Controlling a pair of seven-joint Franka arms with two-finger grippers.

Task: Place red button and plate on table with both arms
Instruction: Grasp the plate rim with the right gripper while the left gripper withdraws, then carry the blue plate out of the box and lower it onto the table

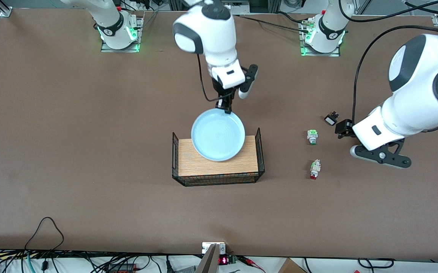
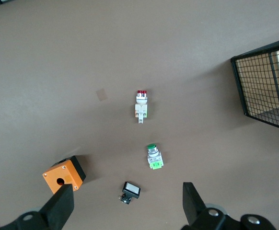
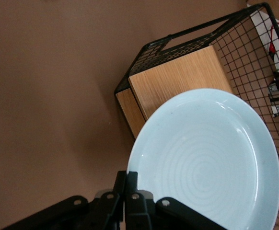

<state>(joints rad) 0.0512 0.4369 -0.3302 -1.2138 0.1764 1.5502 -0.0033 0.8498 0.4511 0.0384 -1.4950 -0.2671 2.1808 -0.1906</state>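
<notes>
My right gripper (image 1: 225, 108) is shut on the rim of the pale blue plate (image 1: 218, 134) and holds it just over the wooden tray; the grip also shows in the right wrist view (image 3: 132, 184), with the plate (image 3: 211, 158) spreading out from the fingers. The red button (image 1: 315, 169) lies on the brown table (image 1: 71, 132), toward the left arm's end, and shows in the left wrist view (image 2: 141, 103). My left gripper (image 1: 346, 129) is open and empty in the air over a small black switch (image 2: 130, 190), apart from the red button.
A wooden tray with black wire sides (image 1: 219, 167) stands mid-table under the plate. A green-capped switch (image 1: 312, 136) lies beside the red button, farther from the front camera. The black switch (image 1: 330, 119) and an orange box with a hole (image 2: 64, 175) lie below the left gripper.
</notes>
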